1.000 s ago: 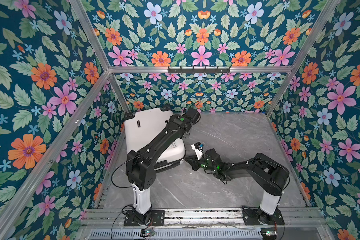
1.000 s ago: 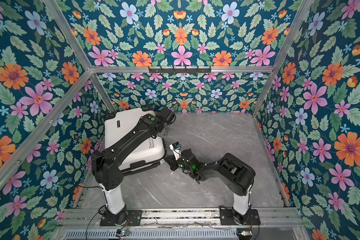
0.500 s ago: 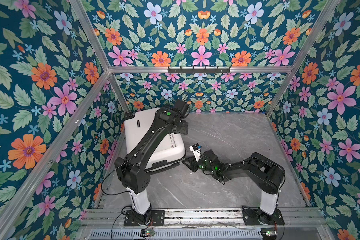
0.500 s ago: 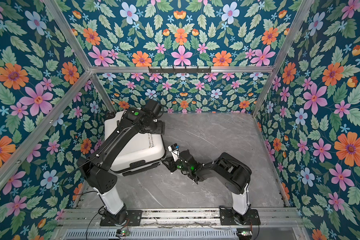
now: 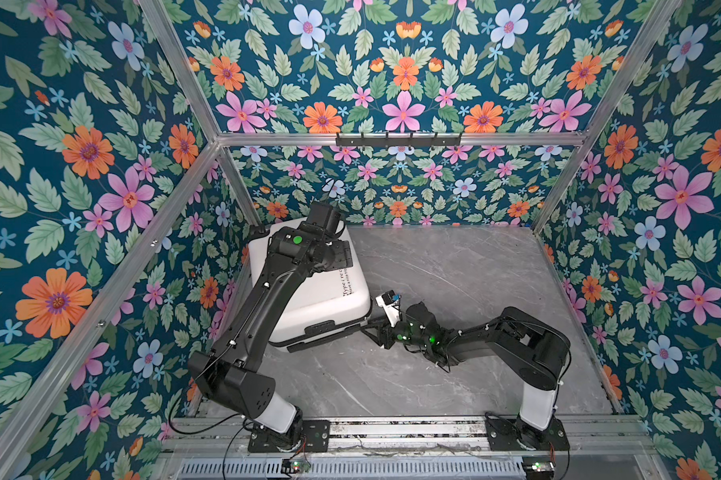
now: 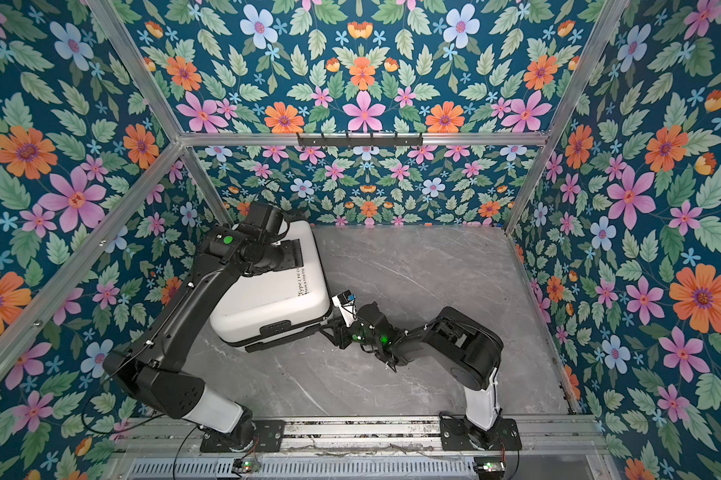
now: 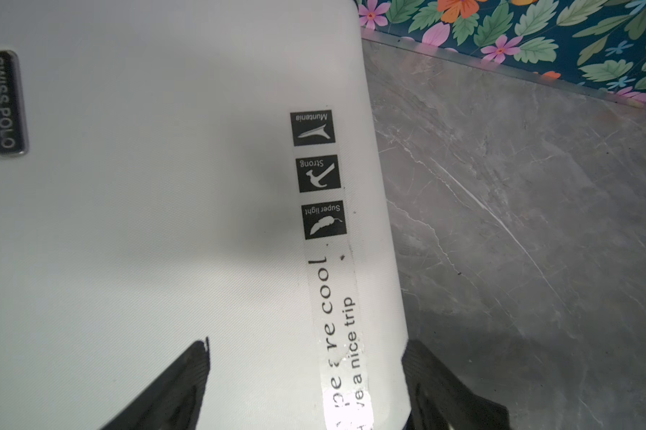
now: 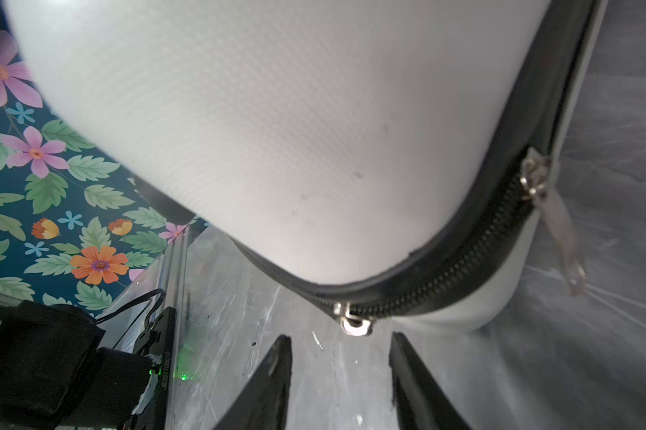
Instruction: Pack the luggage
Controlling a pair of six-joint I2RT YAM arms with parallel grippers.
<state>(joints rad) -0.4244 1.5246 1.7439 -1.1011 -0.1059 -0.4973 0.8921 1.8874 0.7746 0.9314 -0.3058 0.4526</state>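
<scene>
Left tool [image 7: 308, 344], jaws spread wide and holding nothing, is pictured poised over the top of the small white hard-shell suitcase [image 5: 321, 299], which is laid flat with its lid down at the rear left of the grey marble-patterned counter [image 5: 454, 270], close to the floral wall [image 5: 101, 187]. 3 black square icons [image 7: 319, 173] and a dark "SWISS POLO" badge [image 7: 6, 102] are shown on the shell. Right tool [image 8: 340, 337], parted and empty, is held low at the front right corner of the case, just short of a silver zipper slider [image 8: 355, 325] on the black zipper [image 8: 462, 257].
</scene>
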